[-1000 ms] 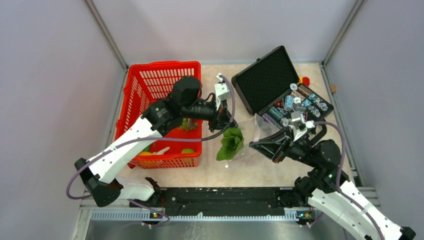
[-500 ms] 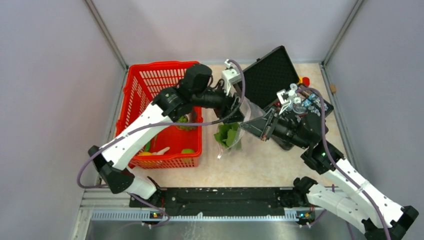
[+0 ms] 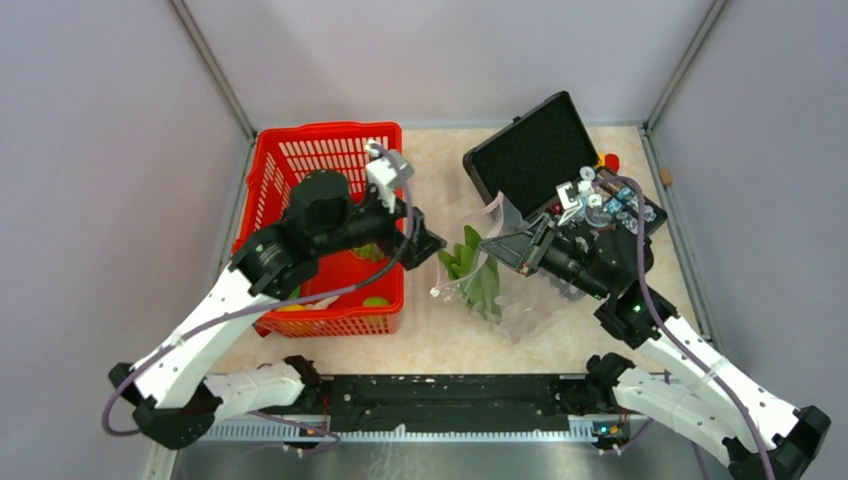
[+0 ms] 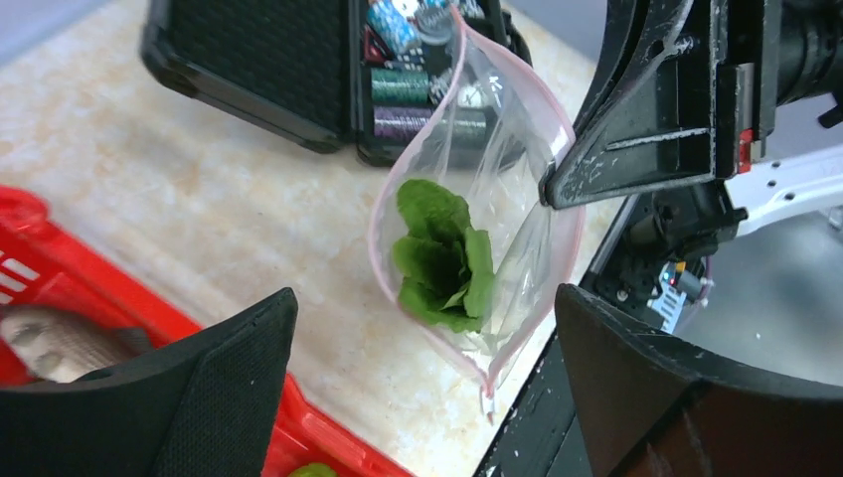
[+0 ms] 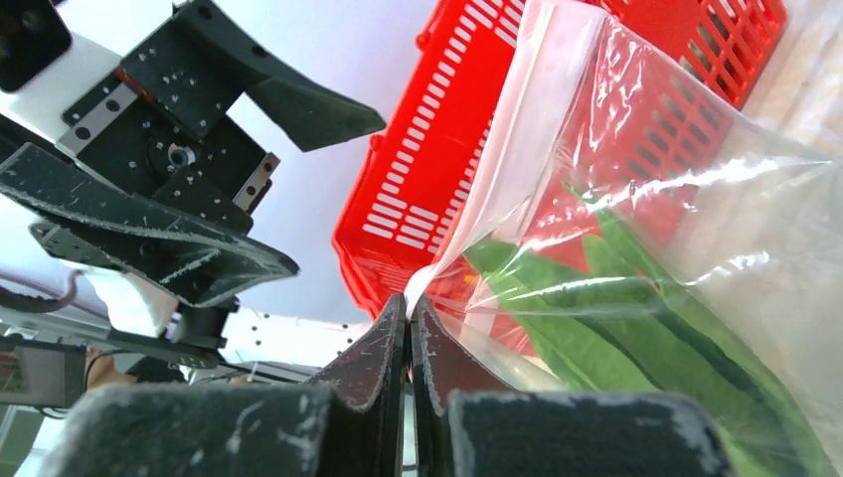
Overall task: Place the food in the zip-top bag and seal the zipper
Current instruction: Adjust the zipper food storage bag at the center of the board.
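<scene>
The zip-top bag hangs open-mouthed between the arms, with the long green leaves inside it. My right gripper is shut on the bag's mouth edge and holds it up; in the right wrist view the gripper pinches the pale strip. The pink zipper forms an open loop around the leaves. My left gripper stands wide open and empty beside the bag, between it and the basket. In the left wrist view the gripper holds nothing. A grey fish and a lime lie in the basket.
The red basket stands at the left under my left arm. An open black foam-lined case sits at the back right, with small gadgets in its lower half, close behind the bag.
The left gripper opened and pulled back left toward the basket. The right gripper stayed shut on the bag's edge.
</scene>
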Available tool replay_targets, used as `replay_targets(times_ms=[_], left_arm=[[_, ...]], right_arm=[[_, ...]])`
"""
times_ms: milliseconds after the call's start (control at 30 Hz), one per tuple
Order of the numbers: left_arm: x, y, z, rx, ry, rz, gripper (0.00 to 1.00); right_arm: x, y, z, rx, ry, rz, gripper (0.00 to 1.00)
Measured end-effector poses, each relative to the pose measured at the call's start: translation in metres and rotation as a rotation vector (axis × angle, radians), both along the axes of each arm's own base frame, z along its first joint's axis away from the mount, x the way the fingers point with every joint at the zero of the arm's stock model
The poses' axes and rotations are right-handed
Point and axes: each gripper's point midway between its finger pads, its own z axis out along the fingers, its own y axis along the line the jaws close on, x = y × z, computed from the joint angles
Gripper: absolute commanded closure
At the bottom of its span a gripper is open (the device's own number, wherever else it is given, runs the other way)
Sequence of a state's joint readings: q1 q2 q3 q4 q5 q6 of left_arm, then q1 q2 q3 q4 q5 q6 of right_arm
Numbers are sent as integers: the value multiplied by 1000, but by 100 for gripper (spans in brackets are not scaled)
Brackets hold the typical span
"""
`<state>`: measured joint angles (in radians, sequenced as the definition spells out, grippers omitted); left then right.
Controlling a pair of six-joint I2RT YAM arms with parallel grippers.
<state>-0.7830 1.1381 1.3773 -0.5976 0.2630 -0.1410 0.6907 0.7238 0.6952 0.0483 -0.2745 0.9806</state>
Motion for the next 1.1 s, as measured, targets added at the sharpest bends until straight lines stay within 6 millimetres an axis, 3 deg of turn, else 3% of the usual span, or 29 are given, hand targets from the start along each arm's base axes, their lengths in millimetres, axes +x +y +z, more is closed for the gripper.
replay_targets(times_ms=[100, 167, 300, 367, 433, 567, 633, 733, 800, 967, 1100], left_arm=[[-4, 18, 14, -46, -35, 40, 10], [0, 18, 12, -53, -30, 49, 12], [9, 3, -26, -25, 61, 40, 16], [12, -6, -52, 0, 131, 30, 22], [15, -12, -65, 16, 174, 23, 32], [18, -22, -75, 31, 209, 0, 33], [19, -25, -76, 28, 216, -10, 26], [18, -28, -72, 3, 220, -20, 31], [20, -31, -67, -17, 208, -16, 46], [27, -32, -60, -39, 183, 6, 99], [26, -29, -63, -6, 184, 1, 100]], right_arm=[[-3, -4, 10, 19, -27, -9, 100], [-5, -6, 13, 26, -36, -9, 100], [-7, -9, 18, 33, -58, -13, 100], [-9, -10, 20, 36, -66, -13, 100], [-9, -11, 21, 38, -72, -13, 100], [-10, -12, 22, 39, -75, -13, 100], [-11, -12, 22, 39, -76, -13, 100], [-11, -12, 22, 40, -76, -12, 100], [-13, -12, 23, 41, -78, -4, 100], [-16, -10, 18, 38, -76, 15, 100], [-14, -11, 17, 36, -74, 5, 100]])
